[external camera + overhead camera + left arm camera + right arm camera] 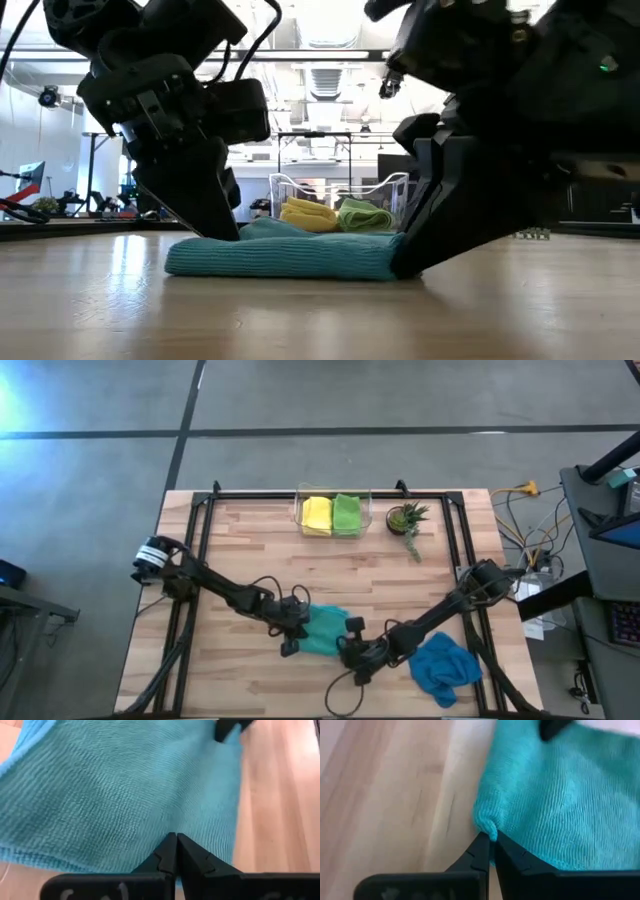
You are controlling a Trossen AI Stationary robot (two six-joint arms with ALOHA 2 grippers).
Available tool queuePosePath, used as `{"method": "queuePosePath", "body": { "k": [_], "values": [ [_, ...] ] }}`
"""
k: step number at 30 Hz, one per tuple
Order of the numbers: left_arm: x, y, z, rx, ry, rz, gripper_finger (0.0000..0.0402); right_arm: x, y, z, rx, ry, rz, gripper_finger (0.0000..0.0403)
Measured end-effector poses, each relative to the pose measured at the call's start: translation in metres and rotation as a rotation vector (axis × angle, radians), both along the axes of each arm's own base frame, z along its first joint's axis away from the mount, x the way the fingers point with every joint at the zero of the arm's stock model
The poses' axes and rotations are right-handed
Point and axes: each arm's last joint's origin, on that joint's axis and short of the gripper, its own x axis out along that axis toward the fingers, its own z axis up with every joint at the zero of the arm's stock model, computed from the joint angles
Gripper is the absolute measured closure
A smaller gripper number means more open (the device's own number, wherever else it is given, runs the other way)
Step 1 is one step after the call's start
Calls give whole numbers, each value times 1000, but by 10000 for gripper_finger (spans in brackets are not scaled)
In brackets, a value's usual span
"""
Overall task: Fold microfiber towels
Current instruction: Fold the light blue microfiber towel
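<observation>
Teal towel (322, 628) lying partly folded near the front edge of the wooden tabletop (250, 540), midway between its side edges, with the left gripper (176, 840) closed and empty on top of the cloth near one edge and the right gripper (489, 839) pinched shut on the opposite corner. Blue towel (443, 666) crumpled near the front right corner. Yellow towel (317, 514) and green towel (347, 513) folded side by side in a clear bin (298, 500) at the back edge, beside a small potted plant (405, 518).
</observation>
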Motion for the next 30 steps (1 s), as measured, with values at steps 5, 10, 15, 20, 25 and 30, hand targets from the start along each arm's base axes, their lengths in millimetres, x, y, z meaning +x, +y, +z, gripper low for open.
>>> {"method": "queuePosePath", "body": {
  "k": [5, 10, 15, 20, 25, 30],
  "values": [
    [-1, 0, 12, -12, -44, 1, 402, 2, -5, 13, 129, 25, -3, 393],
    [4, -1, 30, -32, -166, -1, 402, 2, -5, 22, 171, 24, 27, 394],
    [12, -3, 30, -82, -227, 54, 402, 2, -7, 33, 189, -6, 26, 394],
    [25, -6, 7, -112, -233, 84, 402, 2, -9, 43, 206, -21, 11, 394],
    [37, -6, -12, -113, -190, 115, 402, 2, -9, 44, 222, -18, 0, 394],
    [39, -7, -22, -137, -157, 109, 402, 1, -10, 49, 265, -26, -36, 394]
  ]
}}
